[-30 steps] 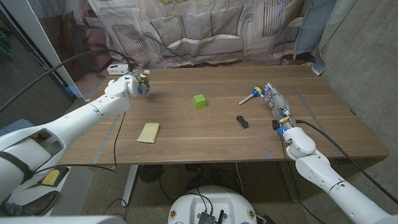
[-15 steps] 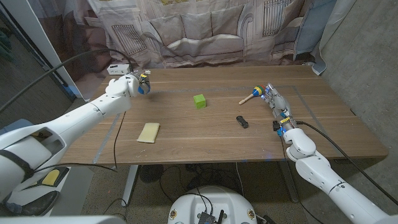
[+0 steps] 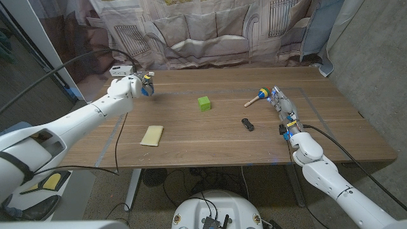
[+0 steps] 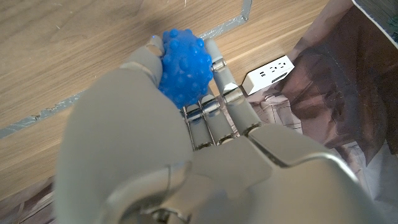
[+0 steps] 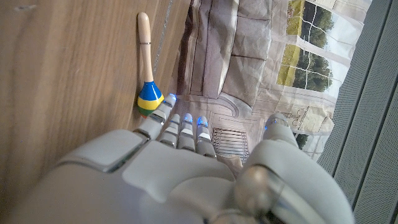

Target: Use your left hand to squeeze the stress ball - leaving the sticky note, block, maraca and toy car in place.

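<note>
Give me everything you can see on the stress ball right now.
The stress ball is bright blue, round and covered in small raised bumps; it looks like soft rubber. The left hand grips it, fingers wrapped over one side and the thumb on the other, so part of it is hidden. In the head view it sits in that hand near the table's far left corner. Whether it touches the wood cannot be told.

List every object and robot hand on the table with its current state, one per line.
Left robot hand: wrapped around the ball, at the table's far left.
Bumpy blue stress ball: gripped by that hand.
Right robot hand: holding nothing, fingertips near the maraca.
Wooden maraca with blue-yellow head: lying down.
Green cube block: resting free.
Small black toy car: resting free.
Yellow sticky note pad: lying flat.
</note>
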Action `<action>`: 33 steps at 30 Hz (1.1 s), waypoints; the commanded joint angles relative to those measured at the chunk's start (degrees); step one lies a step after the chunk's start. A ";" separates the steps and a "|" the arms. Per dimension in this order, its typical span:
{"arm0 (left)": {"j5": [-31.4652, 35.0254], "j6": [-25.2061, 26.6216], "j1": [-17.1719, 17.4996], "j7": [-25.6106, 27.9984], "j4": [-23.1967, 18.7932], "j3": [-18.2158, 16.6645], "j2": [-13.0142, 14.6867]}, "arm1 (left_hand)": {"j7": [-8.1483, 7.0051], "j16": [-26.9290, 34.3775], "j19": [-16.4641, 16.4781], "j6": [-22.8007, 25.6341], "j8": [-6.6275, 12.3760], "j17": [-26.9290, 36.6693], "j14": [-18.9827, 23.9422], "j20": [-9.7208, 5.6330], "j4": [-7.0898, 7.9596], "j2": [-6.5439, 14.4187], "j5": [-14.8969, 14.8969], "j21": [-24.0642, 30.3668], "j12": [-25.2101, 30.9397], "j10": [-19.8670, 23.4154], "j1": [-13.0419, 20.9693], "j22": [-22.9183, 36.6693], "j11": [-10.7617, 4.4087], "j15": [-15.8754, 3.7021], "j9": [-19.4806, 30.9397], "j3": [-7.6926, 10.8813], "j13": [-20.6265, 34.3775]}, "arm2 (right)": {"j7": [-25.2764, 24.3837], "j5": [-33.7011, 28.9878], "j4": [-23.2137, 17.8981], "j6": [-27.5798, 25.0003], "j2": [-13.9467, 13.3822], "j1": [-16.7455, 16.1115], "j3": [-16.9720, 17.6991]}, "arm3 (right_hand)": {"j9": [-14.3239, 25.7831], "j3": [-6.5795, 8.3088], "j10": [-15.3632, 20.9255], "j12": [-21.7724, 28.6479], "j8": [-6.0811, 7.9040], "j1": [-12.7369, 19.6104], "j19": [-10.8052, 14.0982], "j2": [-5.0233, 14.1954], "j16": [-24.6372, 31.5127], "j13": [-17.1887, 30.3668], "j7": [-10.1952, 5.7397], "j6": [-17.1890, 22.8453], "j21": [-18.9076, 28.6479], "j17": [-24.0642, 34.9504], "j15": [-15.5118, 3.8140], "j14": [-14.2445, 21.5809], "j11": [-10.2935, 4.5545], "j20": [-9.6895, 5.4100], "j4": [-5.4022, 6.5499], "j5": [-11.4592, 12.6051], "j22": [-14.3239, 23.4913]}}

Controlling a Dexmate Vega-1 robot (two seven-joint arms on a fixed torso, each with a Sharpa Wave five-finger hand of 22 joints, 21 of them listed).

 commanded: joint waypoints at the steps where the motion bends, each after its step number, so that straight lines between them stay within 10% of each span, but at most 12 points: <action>1: 1.58 -2.18 -1.08 -3.67 -0.59 0.70 1.01 | -0.51 0.66 -0.74 -0.73 -0.38 0.81 0.60 0.00 1.09 -0.71 -0.36 -0.26 -0.11 0.08 -3.46 0.11 -0.36 -1.10 0.08 -1.87 0.23 | 0.71 -0.04 0.54 0.77 0.15 0.13 -0.11 | 0.18 0.28 0.47 -0.04 -0.11 0.28 0.44 0.38 0.18 0.11 0.20 0.52 0.04 0.06 -0.05 0.37 0.00 -0.34 -0.29 0.01 0.19; 33: 3.44 -3.76 -2.19 -7.07 0.21 0.09 -0.01 | 0.67 -0.37 -7.38 -11.72 -1.75 1.49 -9.30 0.96 -0.42 -1.51 -0.35 -3.03 -3.71 -7.93 -5.79 -0.05 0.62 1.46 -0.66 -5.44 -0.41 | 0.97 0.60 1.10 0.99 0.30 0.10 0.13 | 0.19 0.42 0.25 -0.14 -0.17 0.85 0.39 0.36 -0.04 0.13 0.25 0.32 -0.15 -0.02 0.09 0.16 -0.07 -0.25 -0.53 -0.04 0.13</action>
